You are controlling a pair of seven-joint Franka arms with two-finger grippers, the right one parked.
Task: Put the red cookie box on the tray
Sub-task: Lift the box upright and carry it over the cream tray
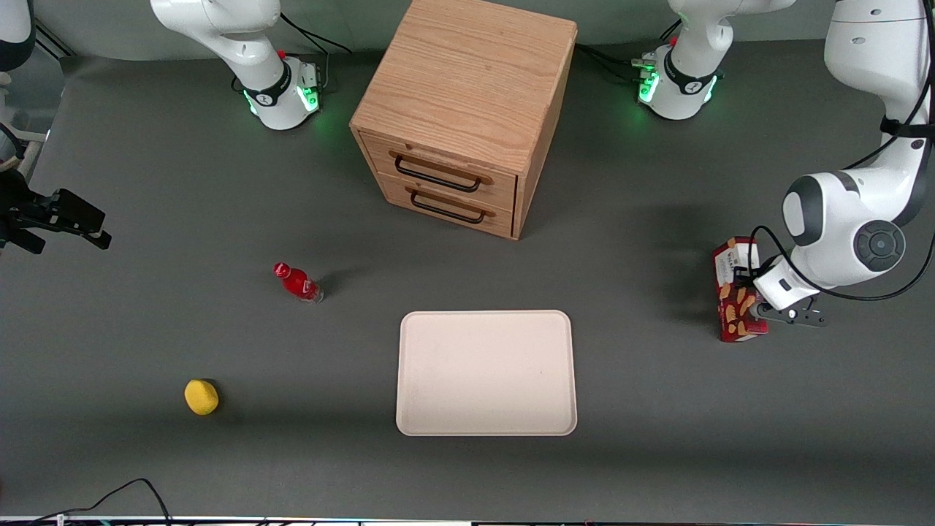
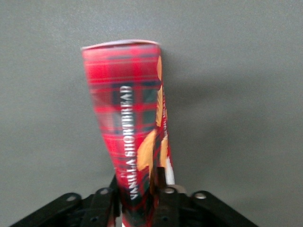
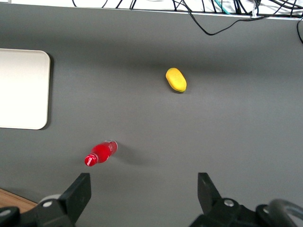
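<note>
The red cookie box (image 1: 732,321) is at the working arm's end of the table, well away from the tray (image 1: 486,372). It is dark-red plaid with tan cookie pictures and a white end. My left gripper (image 1: 752,303) is shut on it, with one finger on each broad side. In the left wrist view the box (image 2: 125,104) sticks out from between the fingers of the gripper (image 2: 137,189) over bare grey table. I cannot tell whether the box rests on the table or hangs just above it. The cream-white tray is bare and lies near the front camera at mid-table; its corner also shows in the right wrist view (image 3: 23,90).
A wooden two-drawer cabinet (image 1: 460,109) stands farther from the front camera than the tray. A small red bottle (image 1: 297,283) and a yellow object (image 1: 201,397) lie toward the parked arm's end. Both also show in the right wrist view: the bottle (image 3: 100,152) and the yellow object (image 3: 176,79).
</note>
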